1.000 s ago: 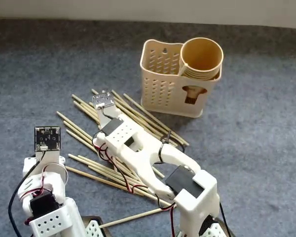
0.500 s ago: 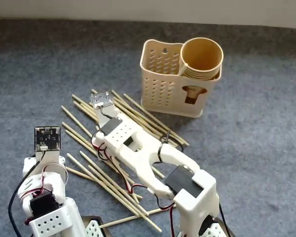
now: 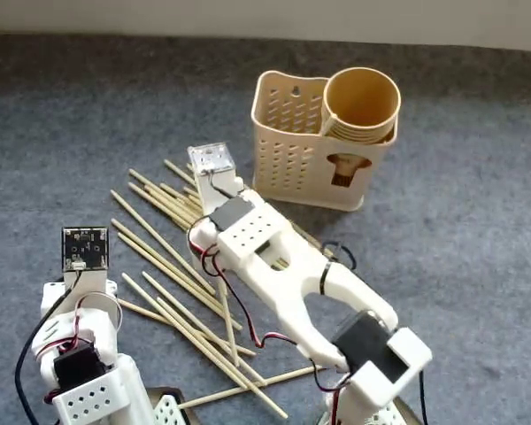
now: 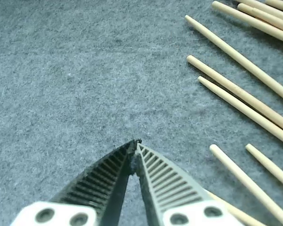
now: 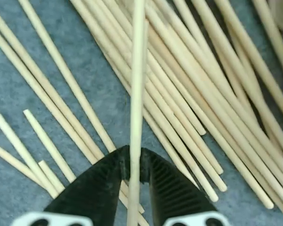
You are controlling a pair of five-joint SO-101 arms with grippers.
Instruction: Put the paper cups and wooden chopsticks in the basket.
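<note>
A cream perforated basket (image 3: 288, 146) stands on the grey carpet, with a stack of paper cups (image 3: 363, 102) in its right compartment. Many wooden chopsticks (image 3: 164, 235) lie scattered in front of it. My right gripper (image 5: 134, 157) is shut on one chopstick (image 5: 137, 80), held a little above the pile (image 5: 203, 94); in the high view the right arm (image 3: 248, 235) sits just left of the basket's front. My left gripper (image 4: 134, 147) is shut with nothing in it, low over bare carpet beside several chopstick ends (image 4: 240, 94).
The left arm (image 3: 84, 257) stands at the front left, apart from the pile. Loose chopsticks (image 3: 203, 345) stretch toward the front edge between the two arm bases. Bare carpet lies to the left of and behind the basket.
The right arm has risen and swung toward the basket with a chopstick in its gripper. Several chopsticks in front shifted and fanned out. The left arm has kept still.
</note>
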